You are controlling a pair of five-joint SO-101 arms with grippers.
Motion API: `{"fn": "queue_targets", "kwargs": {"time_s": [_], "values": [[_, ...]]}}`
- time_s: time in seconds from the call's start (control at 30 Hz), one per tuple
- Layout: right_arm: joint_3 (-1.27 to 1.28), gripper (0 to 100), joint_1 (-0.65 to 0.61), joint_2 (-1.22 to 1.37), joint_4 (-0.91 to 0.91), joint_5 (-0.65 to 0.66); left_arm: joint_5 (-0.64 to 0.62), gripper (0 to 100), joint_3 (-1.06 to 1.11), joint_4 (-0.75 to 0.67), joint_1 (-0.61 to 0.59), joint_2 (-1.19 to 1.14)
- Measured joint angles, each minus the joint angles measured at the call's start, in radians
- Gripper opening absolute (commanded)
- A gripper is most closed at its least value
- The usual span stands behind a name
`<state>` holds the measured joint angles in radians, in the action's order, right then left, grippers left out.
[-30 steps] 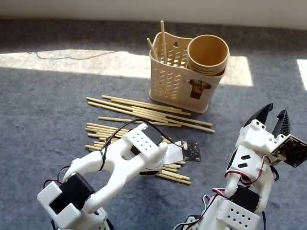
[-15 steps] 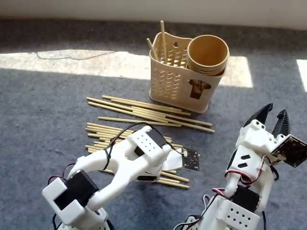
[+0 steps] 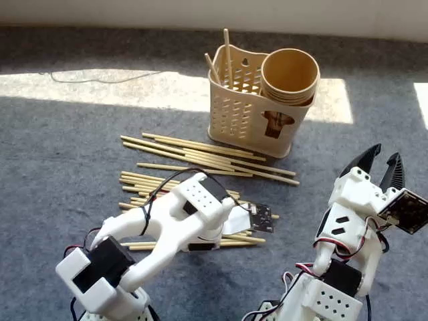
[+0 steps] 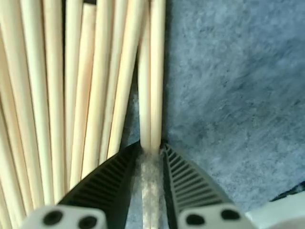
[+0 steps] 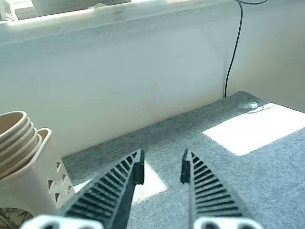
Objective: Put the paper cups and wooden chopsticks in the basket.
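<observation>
A cream slotted basket (image 3: 249, 114) stands at the back of the grey carpet, with stacked paper cups (image 3: 289, 75) and a few wooden chopsticks (image 3: 227, 57) upright in it. More chopsticks (image 3: 200, 155) lie fanned out in front of it, and a second pile (image 3: 144, 184) runs under my left arm (image 3: 190, 217). My left gripper (image 4: 151, 145) is low over that pile, shut on two chopsticks (image 4: 151, 95) at the pile's edge. My right gripper (image 3: 380, 164) is raised at the right, open and holding nothing. In its own view it (image 5: 162, 160) faces the wall, with the cups (image 5: 16, 138) and the basket (image 5: 35, 183) off to one side.
Bare carpet (image 3: 60, 154) spreads to the left and between the two arms. A thin cable (image 3: 93, 77) lies on the sunlit strip at the back left. A white wall (image 5: 143, 71) rises behind the basket.
My left arm has shifted a little toward the front, and the chopsticks at the pile's near edge have swung from slanting to lying almost level. The right arm has not moved.
</observation>
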<state>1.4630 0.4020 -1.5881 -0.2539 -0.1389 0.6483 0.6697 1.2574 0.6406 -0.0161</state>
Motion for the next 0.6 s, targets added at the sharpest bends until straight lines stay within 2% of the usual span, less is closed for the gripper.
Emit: {"fn": "queue_targets", "kwargs": {"time_s": [0.37, 0.6], "values": [[0.000, 13.8, 0.000, 0.000, 0.000, 0.000, -0.011, 1, 0.069, 0.103, -0.038, 0.331], [0.000, 13.8, -0.023, 0.000, 0.000, 0.000, -0.011, 1, 0.077, 0.144, -0.147, 0.431]]}}
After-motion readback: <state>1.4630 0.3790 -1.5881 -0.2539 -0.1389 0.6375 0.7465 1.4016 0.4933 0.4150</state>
